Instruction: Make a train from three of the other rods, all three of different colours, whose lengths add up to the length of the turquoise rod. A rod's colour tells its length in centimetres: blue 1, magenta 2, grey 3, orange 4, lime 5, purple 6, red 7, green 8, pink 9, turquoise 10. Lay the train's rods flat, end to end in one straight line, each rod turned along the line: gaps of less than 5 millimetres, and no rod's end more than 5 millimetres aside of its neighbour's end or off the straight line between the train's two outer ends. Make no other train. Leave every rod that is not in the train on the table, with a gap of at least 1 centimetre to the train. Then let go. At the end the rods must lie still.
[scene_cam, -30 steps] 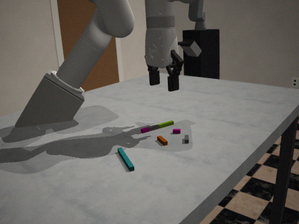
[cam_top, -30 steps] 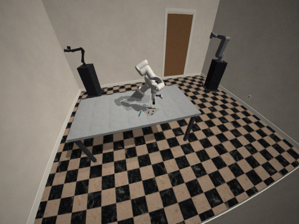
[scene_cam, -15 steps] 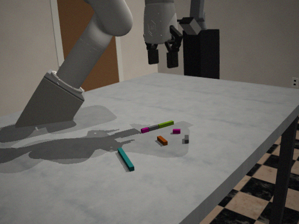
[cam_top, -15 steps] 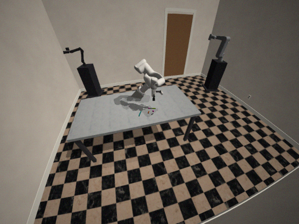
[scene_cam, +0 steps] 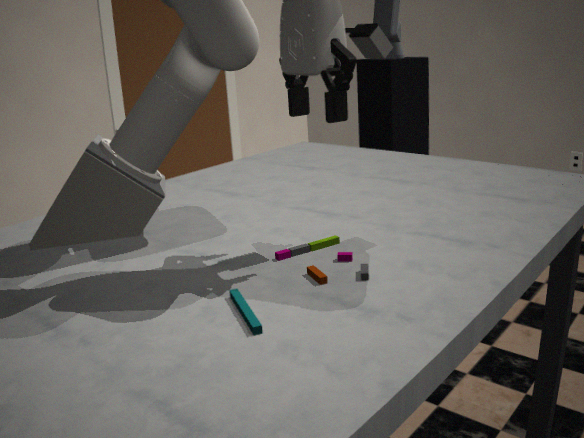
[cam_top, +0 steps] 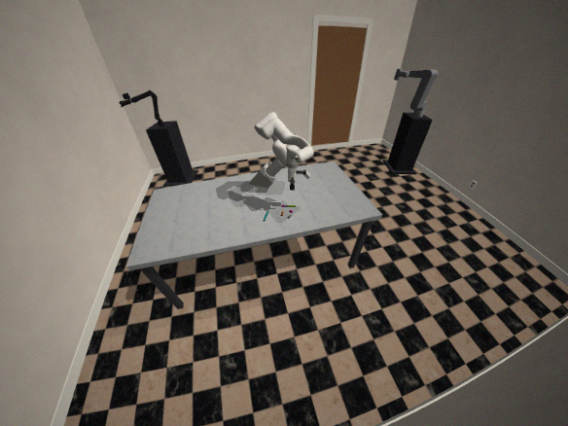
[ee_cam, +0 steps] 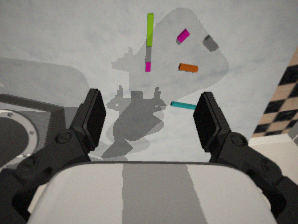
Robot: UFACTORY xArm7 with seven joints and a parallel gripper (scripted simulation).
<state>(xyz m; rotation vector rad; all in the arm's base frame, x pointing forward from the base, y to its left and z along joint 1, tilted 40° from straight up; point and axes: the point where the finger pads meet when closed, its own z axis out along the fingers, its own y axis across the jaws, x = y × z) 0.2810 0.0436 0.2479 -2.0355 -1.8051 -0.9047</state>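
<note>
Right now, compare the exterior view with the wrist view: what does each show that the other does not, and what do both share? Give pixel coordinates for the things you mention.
Only exterior: the brown door (scene_cam: 167, 90) and a black pedestal (scene_cam: 393, 100).
Only wrist: no separate object that I can tell.
Both: the open gripper (scene_cam: 318, 107) (ee_cam: 150, 102), turquoise rod (scene_cam: 245, 311) (ee_cam: 183, 105), orange rod (scene_cam: 317, 275) (ee_cam: 188, 68) and lime rod (scene_cam: 324, 243) (ee_cam: 150, 30).

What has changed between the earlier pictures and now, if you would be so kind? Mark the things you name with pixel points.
The open gripper (cam_top: 292, 186) (scene_cam: 317, 106) (ee_cam: 150, 102) has risen farther above the table (cam_top: 195, 229) (scene_cam: 450, 210) (ee_cam: 30, 45), holding nothing. The train of magenta, grey and lime rods, and the loose rods, stayed put.
</note>
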